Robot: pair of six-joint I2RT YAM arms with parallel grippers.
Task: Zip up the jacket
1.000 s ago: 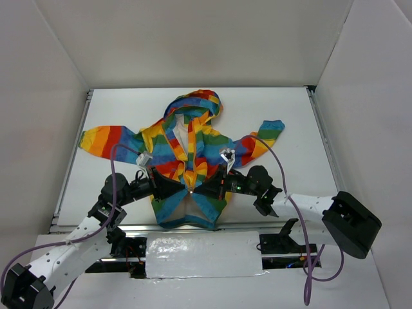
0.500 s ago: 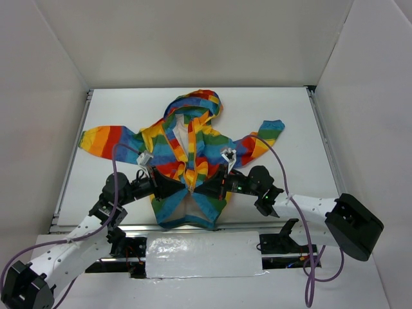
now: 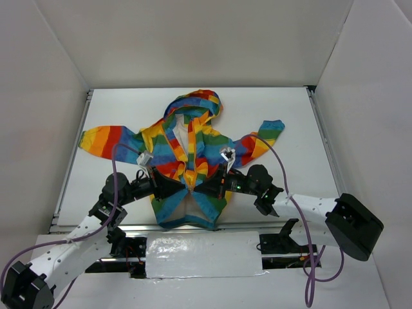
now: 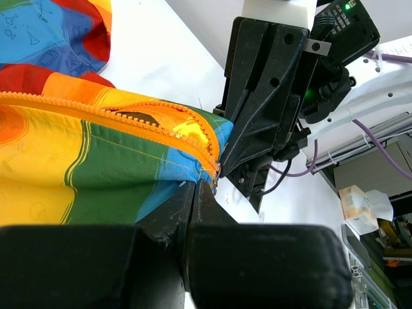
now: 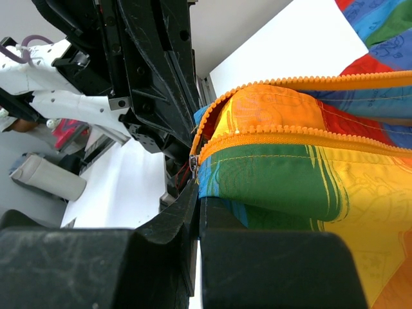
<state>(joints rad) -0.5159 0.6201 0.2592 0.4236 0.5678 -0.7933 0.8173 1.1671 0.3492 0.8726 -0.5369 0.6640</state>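
From my overhead feed I have one jacket (image 3: pixel 190 151) on the white table (image 3: pixel 290 180), lying on its back in the middle of the surface. Its hood (image 3: pixel 195 103) points to the far side and its hem sits at the near edge, just ahead of the arm bases. The fabric runs in horizontal stripes of red, orange, yellow, green and blue. There are two sleeves, one spread out to the left and one to the right. The front stands open, with pale lining showing below the hood and again in a gap near the hem.

Both arms reach in toward the middle of the jacket's front, where the tips of the left gripper (image 3: pixel 186 187) and the right gripper (image 3: pixel 199 189) nearly touch.

On the left wrist camera I see the left gripper (image 4: pixel 196 188) clenched, its jaws pressed together on the blue-green edge of the fabric at the end of the orange zipper (image 4: pixel 129 116). The right gripper (image 4: pixel 257 129) is just beyond it.

On the right wrist camera, the right gripper (image 5: pixel 195 196) is likewise clamped on the jacket's edge, beside a small metal piece at the zipper's end. Two rows of orange teeth (image 5: pixel 309 138) run away from that point, apart from each other. One purple cable (image 3: pixel 114 168) loops along each arm, two in all.
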